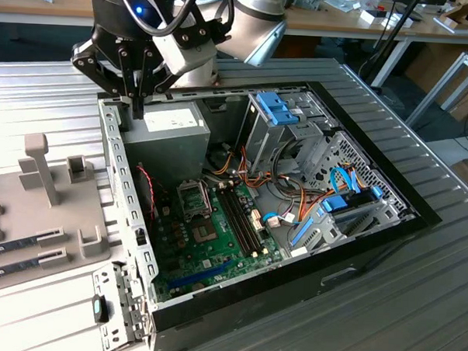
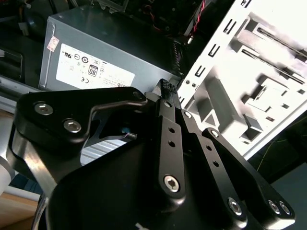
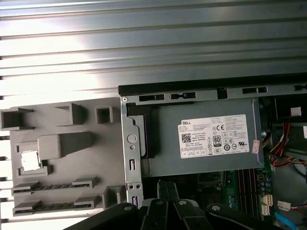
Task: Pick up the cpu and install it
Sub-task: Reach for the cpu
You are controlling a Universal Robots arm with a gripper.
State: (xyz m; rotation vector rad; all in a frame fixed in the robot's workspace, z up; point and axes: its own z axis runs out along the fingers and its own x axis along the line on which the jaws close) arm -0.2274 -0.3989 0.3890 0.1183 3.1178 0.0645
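One gripper [image 1: 136, 107] over the case [image 1: 129, 196] corner
We see its fingers pressed together near the power supply [image 1: 170, 135]; the cpu [image 3: 29, 160] lies in the grey tray [image 3: 91, 164] at the exterior view's left.

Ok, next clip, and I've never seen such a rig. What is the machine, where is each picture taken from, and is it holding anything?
It is one robot arm with a gripper. The exterior view looks from off the arm at an open computer case with a ribbed metal table around it. Both wrist views ride on the arm and look past the gripper at the grey power supply. Beside the case lies a grey holder tray; the cpu sits in it. The gripper is shut on nothing, above the case's corner.
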